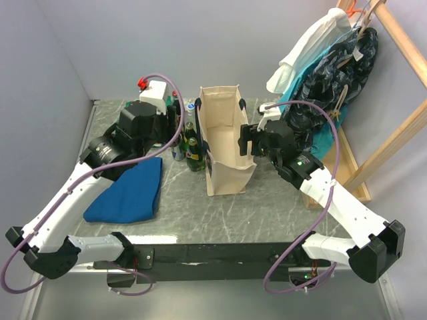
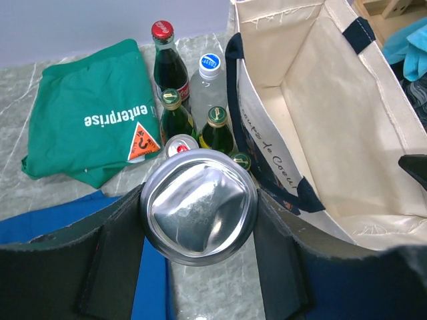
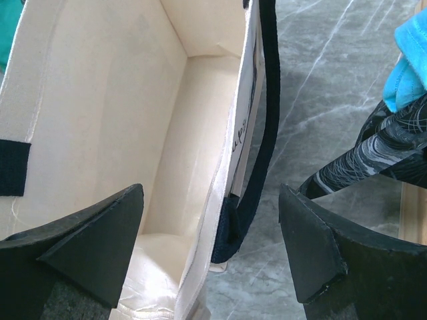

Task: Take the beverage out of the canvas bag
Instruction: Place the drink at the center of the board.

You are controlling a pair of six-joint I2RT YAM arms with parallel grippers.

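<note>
The cream canvas bag (image 1: 227,143) stands upright and open mid-table; its inside (image 2: 333,133) shows only bare canvas. My left gripper (image 2: 199,217) is shut on a silver beverage can (image 2: 199,207), whose shiny bottom faces the camera, held just left of the bag and above the table. My right gripper (image 3: 210,247) is open at the bag's right side (image 1: 245,141). One finger is inside the bag (image 3: 133,100) and the other outside. The wall and its navy handle (image 3: 263,133) pass between them untouched.
Left of the bag stand a cola bottle (image 2: 167,63), a water bottle (image 2: 208,80), green bottles (image 2: 217,130) and another can (image 2: 179,145). A green cloth (image 2: 93,113) and a blue cloth (image 1: 130,190) lie further left. A wooden clothes rack (image 1: 413,125) stands at the right.
</note>
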